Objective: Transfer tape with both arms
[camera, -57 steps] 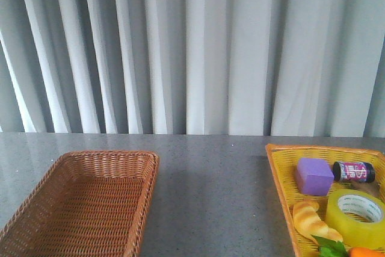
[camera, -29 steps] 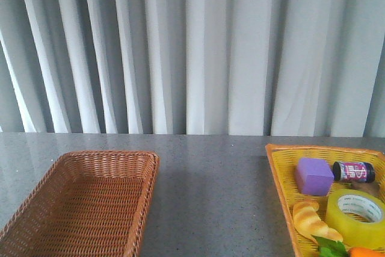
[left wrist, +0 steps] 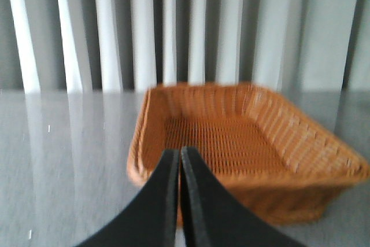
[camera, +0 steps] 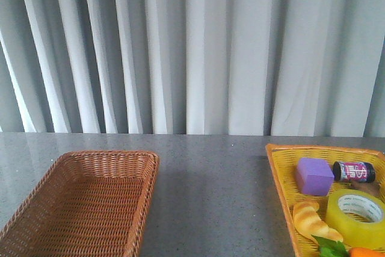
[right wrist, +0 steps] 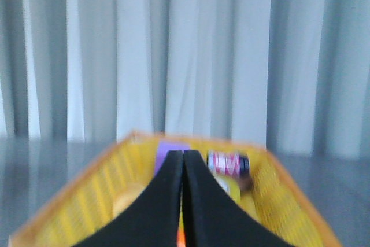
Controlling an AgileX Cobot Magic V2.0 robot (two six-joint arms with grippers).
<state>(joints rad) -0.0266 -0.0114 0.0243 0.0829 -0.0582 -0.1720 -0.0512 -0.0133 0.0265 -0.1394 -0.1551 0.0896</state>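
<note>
1. The desk (camera: 210,179) is a grey, speckled, stone-like surface running the full width of the front view; behind it hangs a pale grey-white pleated curtain (camera: 192,46) that fills the whole background.
2. There are two baskets: one brown woven wicker basket (camera: 36,209) on the left with nothing visible inside, and one yellow woven basket with an orange rim (camera: 278,176) on the right.
3. The yellow basket holds one wide roll of translucent yellow packing tape with a white printed core (camera: 355,216), lying flat near the basket's front right part.
4. Just left of the tape lies one yellow-brown croissant (camera: 311,219); behind it sits one purple cube-shaped block (camera: 313,176).
5. One small dark bottle with a pink-and-white label (camera: 353,171) lies on its side behind the tape, beside the purple block.
6. At the bottom edge, one green leafy piece (camera: 329,246) and one orange item (camera: 366,252) are partly cut off.
7. The black left gripper (left wrist: 180,157) has its fingers pressed together, holding nothing, in front of the brown basket.
8. The black right gripper (right wrist: 182,160) is likewise closed and empty, pointing at the yellow basket; that view is blurred.
</note>
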